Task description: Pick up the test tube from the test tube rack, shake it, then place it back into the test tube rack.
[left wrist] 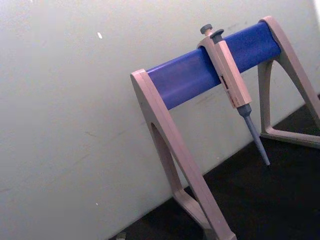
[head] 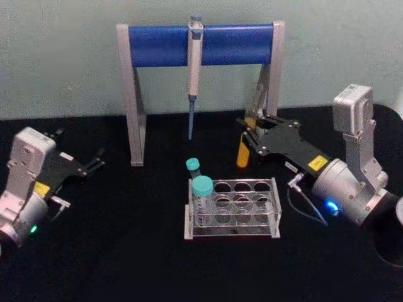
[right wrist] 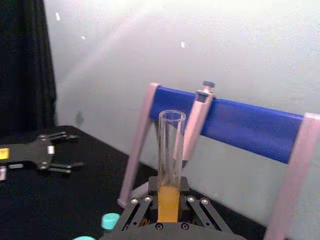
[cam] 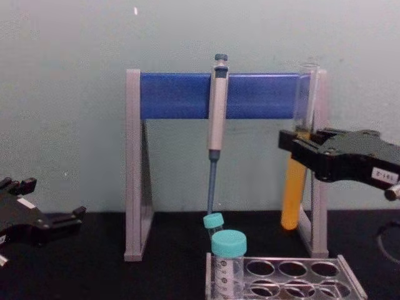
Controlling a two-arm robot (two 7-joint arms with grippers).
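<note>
- Now my right gripper [head: 247, 139] clamps the test tube [head: 242, 155] upright, 1 o'clock off the test tube rack [head: 233, 234], by the pipette stand [head: 157, 44].
- Teal-capped tubes [head: 202, 189] block its 9 o'clock holes.
- Left gripper [head: 94, 162], fingers apart, at 9 o'clock.

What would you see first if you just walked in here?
The test tube with its orange-yellow liquid stands out most, held upright in the right gripper's fingers, out of the test tube rack and behind its right end. Behind that stands the tall blue pipette stand, with a grey pipette hanging from its bar. The left gripper rests at the far left.
</note>
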